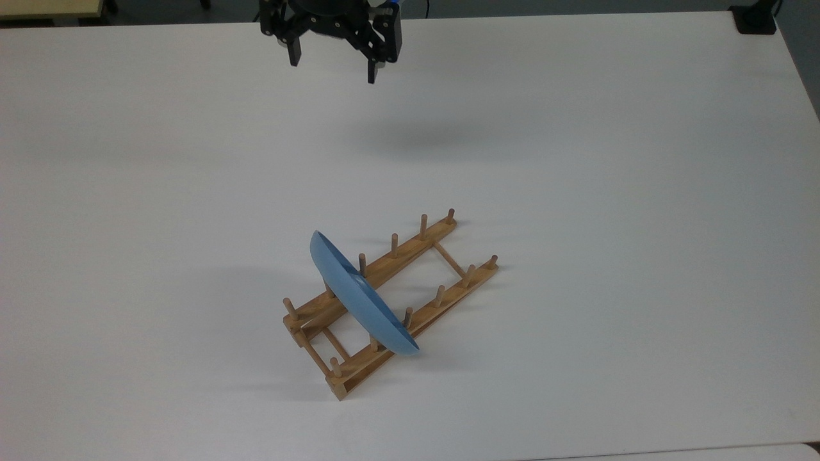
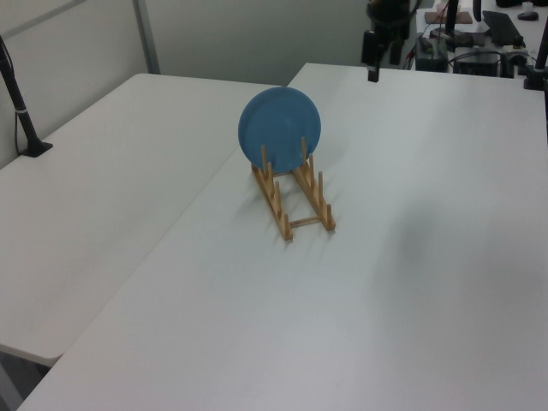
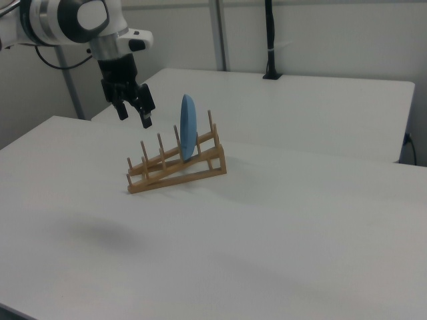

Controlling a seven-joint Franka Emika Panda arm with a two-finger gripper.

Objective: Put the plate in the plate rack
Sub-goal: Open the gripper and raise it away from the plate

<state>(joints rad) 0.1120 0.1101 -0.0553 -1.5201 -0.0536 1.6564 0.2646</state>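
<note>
The light-blue plate (image 1: 359,296) stands on edge in the wooden plate rack (image 1: 389,301), held between pegs toward the rack's near-left end in the top view. It shows face-on as a blue disc, the plate (image 2: 279,128), above the rack (image 2: 294,196) in the left view, and edge-on as the plate (image 3: 188,127) in the rack (image 3: 175,165) in the right view. My gripper (image 1: 332,57) hangs open and empty, high above the table and well away from the rack at the top view's upper edge; the gripper (image 3: 134,111) is left of the plate in the right view.
The white table (image 1: 640,192) spreads widely around the rack. A black post base (image 1: 754,19) sits at its far right corner in the top view. A second table (image 2: 103,171) adjoins it at the left view's left.
</note>
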